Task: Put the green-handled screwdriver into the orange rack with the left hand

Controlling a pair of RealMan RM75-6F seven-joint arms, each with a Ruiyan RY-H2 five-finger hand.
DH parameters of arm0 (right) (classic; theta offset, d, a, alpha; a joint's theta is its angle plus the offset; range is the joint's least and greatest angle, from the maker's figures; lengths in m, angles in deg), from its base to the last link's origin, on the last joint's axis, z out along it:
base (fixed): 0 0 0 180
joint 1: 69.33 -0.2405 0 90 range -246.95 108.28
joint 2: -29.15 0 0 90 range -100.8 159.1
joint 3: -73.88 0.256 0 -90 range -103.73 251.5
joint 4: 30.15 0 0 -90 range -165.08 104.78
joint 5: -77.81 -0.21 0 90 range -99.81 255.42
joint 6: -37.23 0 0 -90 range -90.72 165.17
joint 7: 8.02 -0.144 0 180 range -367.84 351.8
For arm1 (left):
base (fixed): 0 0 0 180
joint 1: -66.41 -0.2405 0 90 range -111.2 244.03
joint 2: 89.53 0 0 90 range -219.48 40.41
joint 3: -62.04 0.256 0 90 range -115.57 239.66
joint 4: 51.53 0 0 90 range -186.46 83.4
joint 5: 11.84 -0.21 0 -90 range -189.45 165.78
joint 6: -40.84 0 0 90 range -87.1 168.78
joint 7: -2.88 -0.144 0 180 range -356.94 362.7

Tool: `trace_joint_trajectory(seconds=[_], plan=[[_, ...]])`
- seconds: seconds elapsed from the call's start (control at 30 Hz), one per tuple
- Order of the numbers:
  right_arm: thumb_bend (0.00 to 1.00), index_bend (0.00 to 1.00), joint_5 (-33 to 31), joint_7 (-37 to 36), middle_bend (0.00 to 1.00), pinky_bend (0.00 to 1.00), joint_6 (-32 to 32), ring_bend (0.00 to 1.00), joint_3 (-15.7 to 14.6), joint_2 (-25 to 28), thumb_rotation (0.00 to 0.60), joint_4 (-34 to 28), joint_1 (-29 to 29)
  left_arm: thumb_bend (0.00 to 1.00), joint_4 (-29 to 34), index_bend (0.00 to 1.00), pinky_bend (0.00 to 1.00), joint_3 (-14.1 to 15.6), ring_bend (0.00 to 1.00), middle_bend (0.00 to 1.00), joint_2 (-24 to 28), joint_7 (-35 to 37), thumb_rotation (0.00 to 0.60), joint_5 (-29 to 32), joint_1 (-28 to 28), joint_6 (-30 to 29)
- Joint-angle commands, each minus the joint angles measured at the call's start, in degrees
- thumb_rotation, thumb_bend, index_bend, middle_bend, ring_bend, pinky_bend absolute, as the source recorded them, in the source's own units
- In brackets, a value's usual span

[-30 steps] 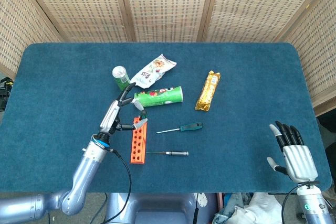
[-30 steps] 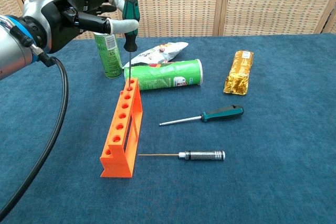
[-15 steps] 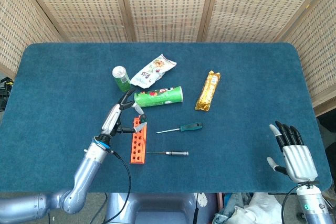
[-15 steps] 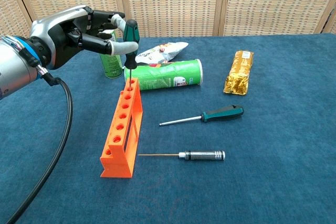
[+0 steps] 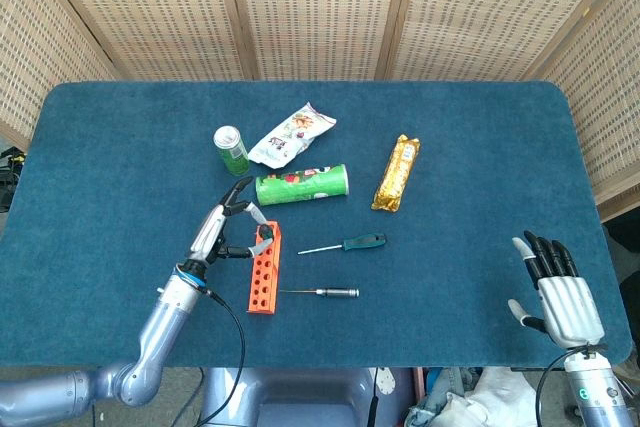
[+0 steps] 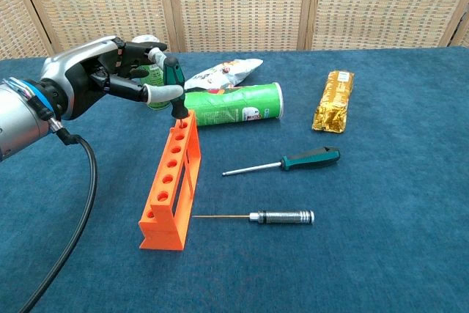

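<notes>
My left hand point(image 6: 102, 82) point(image 5: 222, 229) pinches a green-handled screwdriver point(image 6: 174, 83) by its handle, upright at the far end of the orange rack point(image 6: 170, 185) point(image 5: 263, 269). The shaft is sunk into the rack's far hole, and the handle sits just above the rack's top. A second green-handled screwdriver point(image 6: 311, 158) point(image 5: 362, 242) lies flat on the cloth to the right of the rack. Only the head view shows my right hand point(image 5: 556, 289), which rests open at the table's near right edge, holding nothing.
A silver-handled tool point(image 6: 282, 217) point(image 5: 336, 292) lies near the rack's front end. Behind the rack lie a green chip tube point(image 6: 236, 104), a green can point(image 5: 230, 148), a snack bag point(image 5: 292, 134) and a gold packet point(image 6: 333, 100). Wicker screens stand behind the table.
My left hand has come down with the screwdriver. Its shaft, at first mostly above the rack, has slid down into the far hole. The right hand has not moved.
</notes>
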Motion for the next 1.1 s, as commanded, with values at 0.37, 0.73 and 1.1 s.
trace_joint_trajectory(seconds=[0.37, 0.73, 1.1], plan=[[0.24, 0.00, 0.2, 0.1, 0.00, 0.00, 0.1, 0.00, -0.1, 0.0, 0.600, 0.0, 0.0, 0.36, -1.5, 0.63, 0.00, 1.1, 0.00, 0.06, 0.1, -0.2, 0.600, -0.3, -0.5, 1.0], [0.24, 0.00, 0.2, 0.0, 0.00, 0.00, 0.2, 0.00, 0.0, 0.0, 0.600, 0.0, 0.0, 0.36, -2.3, 0.61, 0.00, 1.4, 0.00, 0.06, 0.1, -0.1, 0.600, 0.2, -0.8, 2.1], [0.24, 0.00, 0.2, 0.1, 0.00, 0.00, 0.2, 0.00, 0.0, 0.0, 0.600, -0.1, 0.0, 0.36, -0.2, 0.48, 0.00, 0.4, 0.00, 0.04, 1.3, 1.1, 0.600, -1.4, -1.0, 1.9]])
